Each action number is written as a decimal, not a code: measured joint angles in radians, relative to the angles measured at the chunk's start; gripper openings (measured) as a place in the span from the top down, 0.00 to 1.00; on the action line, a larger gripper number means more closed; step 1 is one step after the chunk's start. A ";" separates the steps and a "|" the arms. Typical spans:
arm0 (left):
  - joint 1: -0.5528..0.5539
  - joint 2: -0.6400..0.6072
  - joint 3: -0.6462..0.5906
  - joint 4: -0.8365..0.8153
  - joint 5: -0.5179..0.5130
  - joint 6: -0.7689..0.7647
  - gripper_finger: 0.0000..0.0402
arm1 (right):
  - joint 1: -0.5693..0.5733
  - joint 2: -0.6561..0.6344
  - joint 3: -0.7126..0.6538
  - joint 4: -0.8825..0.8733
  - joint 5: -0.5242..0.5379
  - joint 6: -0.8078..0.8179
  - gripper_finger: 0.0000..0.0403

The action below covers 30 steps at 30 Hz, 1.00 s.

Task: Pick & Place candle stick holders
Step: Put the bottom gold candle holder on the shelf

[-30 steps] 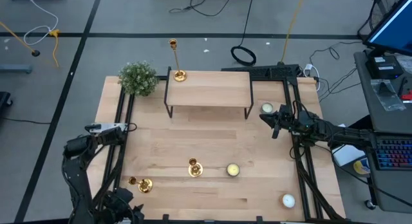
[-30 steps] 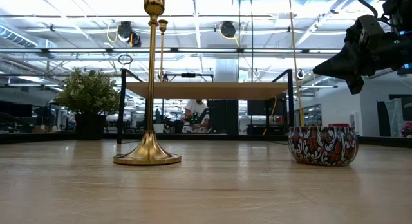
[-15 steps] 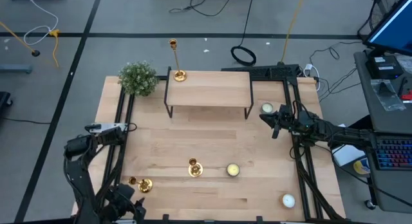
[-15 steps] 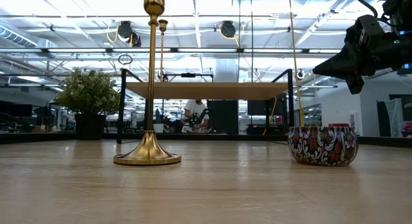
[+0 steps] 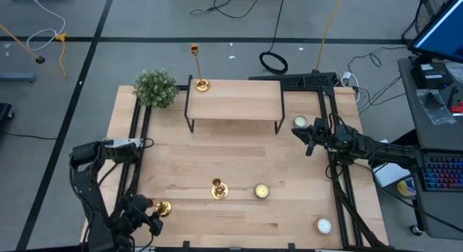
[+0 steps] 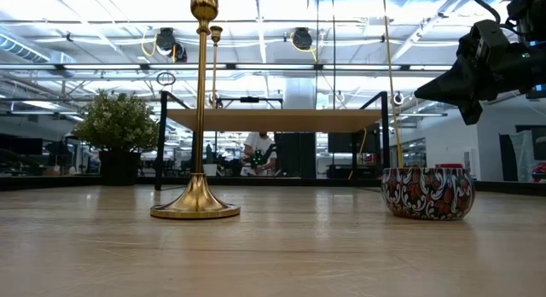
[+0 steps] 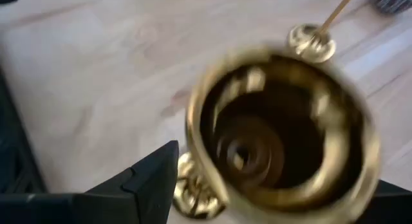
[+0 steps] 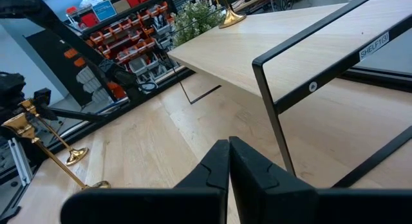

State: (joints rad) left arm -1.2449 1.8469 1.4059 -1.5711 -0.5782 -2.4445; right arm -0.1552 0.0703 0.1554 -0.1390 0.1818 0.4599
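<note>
Three gold candle stick holders stand on their round bases, two on the wooden table and one on the shelf. A tall one [image 5: 197, 67] is at the far left corner of the shelf, one [image 5: 218, 188] is near the middle front, and another is at the near left. My left gripper [image 5: 143, 213] is open right beside the near left holder. In the left wrist view its fingers [image 7: 149, 180] stand on either side of the holder's top cup [image 7: 283, 134]; I cannot tell if they touch. My right gripper [image 5: 307, 140] is shut and empty, raised to the right of the shelf.
A wooden shelf on black legs [image 5: 234, 100] stands at the back, with a potted plant [image 5: 155, 87] to its left. A patterned candle tin [image 5: 262, 191] sits beside the middle holder. Other candles are at the right [image 5: 299, 122] and the near right [image 5: 323, 225]. Black rails run along both sides of the table.
My left gripper has moved from the table's near edge toward the far edge and a little right, up to the holder at the near left. The holders and my right arm have kept still.
</note>
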 joint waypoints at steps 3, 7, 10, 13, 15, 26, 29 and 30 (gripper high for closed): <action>0.000 -0.029 -0.025 -0.002 -0.021 0.000 0.33 | 0.000 0.000 0.000 0.000 0.000 0.000 0.99; 0.003 -0.053 -0.032 0.000 -0.021 0.000 0.33 | 0.000 0.000 0.000 0.000 0.000 0.000 0.99; 0.006 -0.057 -0.032 0.001 -0.024 0.000 0.33 | 0.000 0.000 0.000 0.000 0.000 0.000 0.99; 0.006 -0.057 -0.032 0.000 -0.026 0.000 0.33 | 0.000 0.000 0.000 0.000 0.000 0.000 0.99; 0.008 -0.057 -0.032 0.001 -0.026 0.000 0.33 | 0.000 0.000 0.000 0.000 0.000 0.000 0.99; 0.021 -0.057 -0.032 0.000 -0.045 0.041 0.55 | 0.000 0.000 0.000 0.000 0.000 -0.003 0.99; 0.022 -0.057 -0.032 0.000 -0.052 0.046 0.65 | 0.000 0.000 0.000 0.000 0.000 -0.003 0.99; 0.022 -0.057 -0.032 0.000 -0.053 0.052 0.68 | 0.000 0.000 0.000 0.000 0.000 -0.003 0.99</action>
State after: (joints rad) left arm -1.2232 1.7901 1.3739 -1.5709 -0.6309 -2.3927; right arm -0.1551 0.0704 0.1551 -0.1390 0.1822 0.4564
